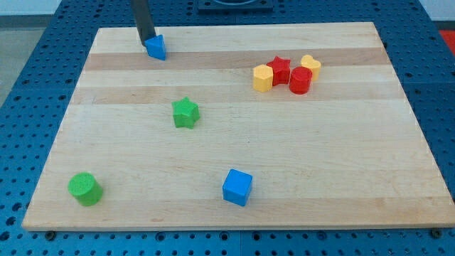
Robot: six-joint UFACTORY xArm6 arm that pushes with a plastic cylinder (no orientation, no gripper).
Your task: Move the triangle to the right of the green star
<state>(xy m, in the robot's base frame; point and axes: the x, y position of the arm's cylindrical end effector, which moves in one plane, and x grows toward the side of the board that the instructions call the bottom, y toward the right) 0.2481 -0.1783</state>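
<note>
Though my tip (146,40) touches the blue triangle (156,47) near the board's (355,178) top-left corner, little is done: it must travel toward centre, right of the green star (185,112). No claw exists.

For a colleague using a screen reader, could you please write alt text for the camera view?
My tip touches the blue triangle at the wooden board's top left; the green star sits below it, toward the centre.

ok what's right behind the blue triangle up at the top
My tip stands just behind the blue triangle, on its upper-left side, apparently touching. The tip's very end and the triangle's rear face are hidden, so contact is uncertain.
</note>
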